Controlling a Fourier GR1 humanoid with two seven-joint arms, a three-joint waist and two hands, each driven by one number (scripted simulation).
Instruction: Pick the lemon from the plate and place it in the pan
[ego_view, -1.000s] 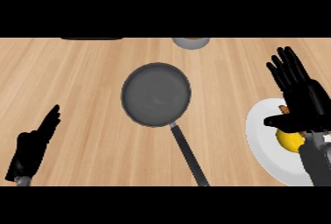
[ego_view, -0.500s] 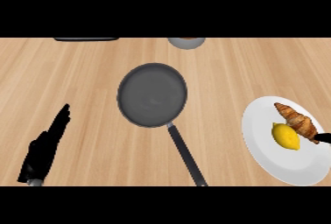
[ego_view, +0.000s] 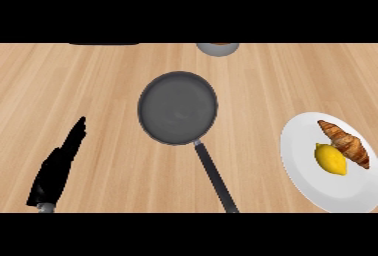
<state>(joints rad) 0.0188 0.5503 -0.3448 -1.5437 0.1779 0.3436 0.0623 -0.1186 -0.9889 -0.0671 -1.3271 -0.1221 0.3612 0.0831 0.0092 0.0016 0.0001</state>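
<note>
Across the whole view ran a pale wood-grain table (ego_view: 88, 75). At its right edge sat a round white plate (ego_view: 314, 180), holding a smooth oval lemon (ego_view: 331, 159) just beside a ridged brown croissant (ego_view: 345, 142). Centre lay a dark round pan (ego_view: 178, 107), its handle pointing toward the near edge. Lower left, the left hand (ego_view: 57, 167) showed straight fingers held together, grasping nothing, with bare table around it.

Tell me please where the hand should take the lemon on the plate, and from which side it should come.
Grip the lemon across its narrow middle, coming from above and from its left, probably. It lies lengthwise on the white plate, and the croissant sits close along its right side, so the left flank and the top are the free surfaces.
</note>
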